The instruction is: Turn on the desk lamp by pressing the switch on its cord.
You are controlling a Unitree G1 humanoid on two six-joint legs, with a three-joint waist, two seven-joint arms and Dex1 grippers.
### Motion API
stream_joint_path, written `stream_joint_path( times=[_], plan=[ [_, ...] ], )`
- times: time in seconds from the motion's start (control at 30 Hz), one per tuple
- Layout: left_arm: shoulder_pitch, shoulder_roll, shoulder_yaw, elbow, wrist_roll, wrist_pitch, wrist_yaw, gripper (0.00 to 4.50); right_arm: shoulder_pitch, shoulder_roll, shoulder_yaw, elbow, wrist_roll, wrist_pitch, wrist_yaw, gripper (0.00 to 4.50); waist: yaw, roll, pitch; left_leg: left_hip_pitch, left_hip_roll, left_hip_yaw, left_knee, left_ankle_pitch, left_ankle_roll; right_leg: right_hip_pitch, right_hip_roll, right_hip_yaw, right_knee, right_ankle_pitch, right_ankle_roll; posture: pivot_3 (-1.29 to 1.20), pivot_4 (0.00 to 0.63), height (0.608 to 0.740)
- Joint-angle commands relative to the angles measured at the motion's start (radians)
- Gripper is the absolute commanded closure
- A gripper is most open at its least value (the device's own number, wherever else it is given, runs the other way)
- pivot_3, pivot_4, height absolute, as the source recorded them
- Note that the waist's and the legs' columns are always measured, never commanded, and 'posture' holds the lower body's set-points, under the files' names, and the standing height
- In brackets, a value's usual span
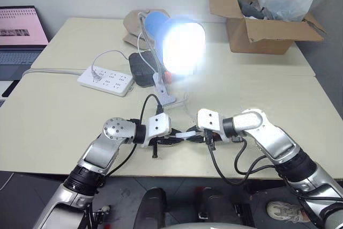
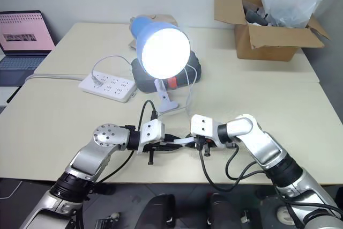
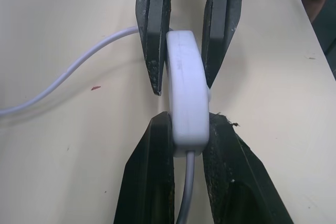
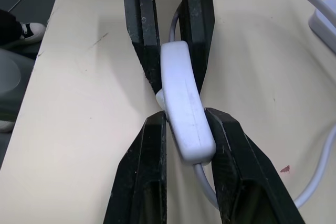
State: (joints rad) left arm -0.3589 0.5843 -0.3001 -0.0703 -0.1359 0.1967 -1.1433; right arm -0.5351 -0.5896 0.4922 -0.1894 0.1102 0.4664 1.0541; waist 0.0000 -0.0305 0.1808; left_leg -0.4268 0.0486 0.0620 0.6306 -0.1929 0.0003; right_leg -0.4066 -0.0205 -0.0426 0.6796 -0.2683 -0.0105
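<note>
Meanwhile, near the table's (image 1: 64, 132) front edge, the left gripper (image 1: 170, 139) and right gripper (image 1: 197, 134) both clamped the switch (image 1: 186, 134) in front of the lit desk lamp (image 1: 182, 44).

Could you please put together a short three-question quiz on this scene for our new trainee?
1. True or false: the desk lamp is lit.
2. What are the left gripper and right gripper both closed on?
A. the power strip
B. the switch
C. the cardboard box
3. Fill in: the cord leaving the switch is coloured ____.

Key: 1 true, the bulb glows bright. 2 B, each gripper pinches one end of the switch just above the table. 3 white.
</note>
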Motion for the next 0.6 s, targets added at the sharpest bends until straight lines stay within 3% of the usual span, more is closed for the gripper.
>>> stream_joint_path(
  times=[0.03,0.3,0.37,0.4,0.6],
  plan=[
    [-0.01,-0.009,0.029,-0.039,-0.022,-0.005,0.022,4.1,-0.018,0.002,-0.024,0.003,0.003,-0.005,0.016,3.83,0.0,0.0,0.0,0.0,0.0,0.0,0.0,0.0,0.0,0.0,0.0,0.0,0.0,0.0,0.0,0.0,0.15,0.74],
    [-0.006,-0.016,0.024,-0.042,-0.016,-0.011,0.03,4.1,-0.01,0.041,-0.062,-0.019,0.047,0.04,0.028,3.85,0.0,0.0,0.0,0.0,0.0,0.0,0.0,0.0,0.0,0.0,0.0,0.0,0.0,0.0,0.0,0.0,0.15,0.74],
    [-0.004,-0.017,0.021,-0.044,-0.014,-0.014,0.03,4.1,-0.006,0.048,-0.074,-0.016,0.053,0.033,0.027,3.15,0.0,0.0,0.0,0.0,0.0,0.0,0.0,0.0,0.0,0.0,0.0,0.0,0.0,0.0,0.0,0.0,0.15,0.74],
    [-0.004,-0.017,0.021,-0.044,-0.014,-0.015,0.03,4.1,-0.005,0.049,-0.076,-0.016,0.054,0.03,0.029,3.11,0.0,0.0,0.0,0.0,0.0,0.0,0.0,0.0,0.0,0.0,0.0,0.0,0.0,0.0,0.0,0.0,0.15,0.74],
    [-0.012,-0.013,0.015,-0.035,-0.002,-0.031,0.028,4.1,-0.007,0.066,-0.115,-0.034,0.083,0.038,0.02,1.73,0.0,0.0,0.0,0.0,0.0,0.0,0.0,0.0,0.0,0.0,0.0,0.0,0.0,0.0,0.0,0.0,0.15,0.74]
  ],
)
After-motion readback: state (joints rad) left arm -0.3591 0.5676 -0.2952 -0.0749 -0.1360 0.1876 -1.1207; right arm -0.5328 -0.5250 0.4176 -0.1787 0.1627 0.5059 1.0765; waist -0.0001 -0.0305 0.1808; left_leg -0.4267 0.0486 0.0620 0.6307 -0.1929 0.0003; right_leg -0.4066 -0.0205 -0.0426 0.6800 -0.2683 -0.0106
